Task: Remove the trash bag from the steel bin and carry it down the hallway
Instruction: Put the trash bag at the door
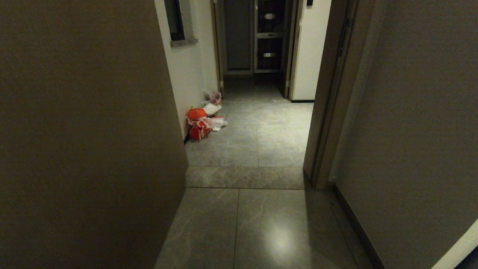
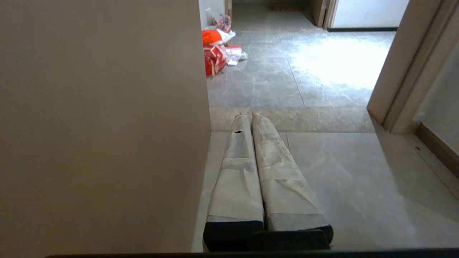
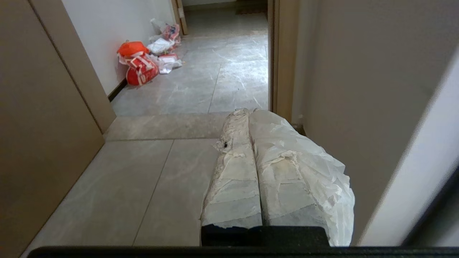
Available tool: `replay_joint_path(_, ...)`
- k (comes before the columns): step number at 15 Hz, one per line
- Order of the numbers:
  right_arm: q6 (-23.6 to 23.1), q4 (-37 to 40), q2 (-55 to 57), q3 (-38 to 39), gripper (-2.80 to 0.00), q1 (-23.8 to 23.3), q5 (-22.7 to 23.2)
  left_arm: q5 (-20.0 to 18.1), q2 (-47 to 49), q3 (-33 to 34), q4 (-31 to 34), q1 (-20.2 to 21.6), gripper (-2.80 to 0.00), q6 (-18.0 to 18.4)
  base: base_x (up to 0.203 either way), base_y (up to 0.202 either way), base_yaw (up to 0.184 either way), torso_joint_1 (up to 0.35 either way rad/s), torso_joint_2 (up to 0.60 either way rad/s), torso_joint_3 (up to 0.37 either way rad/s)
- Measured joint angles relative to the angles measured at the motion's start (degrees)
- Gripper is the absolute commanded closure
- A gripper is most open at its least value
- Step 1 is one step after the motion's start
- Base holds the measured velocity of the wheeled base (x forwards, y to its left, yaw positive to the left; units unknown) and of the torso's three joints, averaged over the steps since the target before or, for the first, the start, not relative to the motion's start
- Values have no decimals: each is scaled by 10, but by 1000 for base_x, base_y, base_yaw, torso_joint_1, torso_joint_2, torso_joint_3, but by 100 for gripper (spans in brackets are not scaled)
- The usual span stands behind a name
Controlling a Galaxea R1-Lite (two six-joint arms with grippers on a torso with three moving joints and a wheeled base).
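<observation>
While both arms are moving | left gripper (image 2: 251, 115) pressed closed, empty | right gripper (image 3: 247, 111) likewise | hallway (image 1: 261, 209) | red bags (image 1: 199, 127), print unreadable.

- The hallway (image 1: 257, 142) floor is of large grey tiles with a stone look, smooth and a little glossy; a pale light spot reflects low in the centre of the head view.
- The walls (image 1: 82, 142) look painted, plain and matt.
- The door frame (image 1: 321, 112), right of centre, looks like brown wood, smooth.
- The red bags (image 1: 199, 125), centre left by the wall, look like thin crumpled plastic, slightly shiny.
- The left gripper (image 2: 251, 115) and right gripper (image 3: 247, 111) are wrapped in whitish, wrinkled, matt tape or paper.
</observation>
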Motion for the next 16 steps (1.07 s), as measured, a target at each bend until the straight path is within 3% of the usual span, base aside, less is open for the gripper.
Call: replay_joint_path(16,0,0,0,0,0,0,0,0,0,0,0,0,0,0,192,0,1,3,4,3)
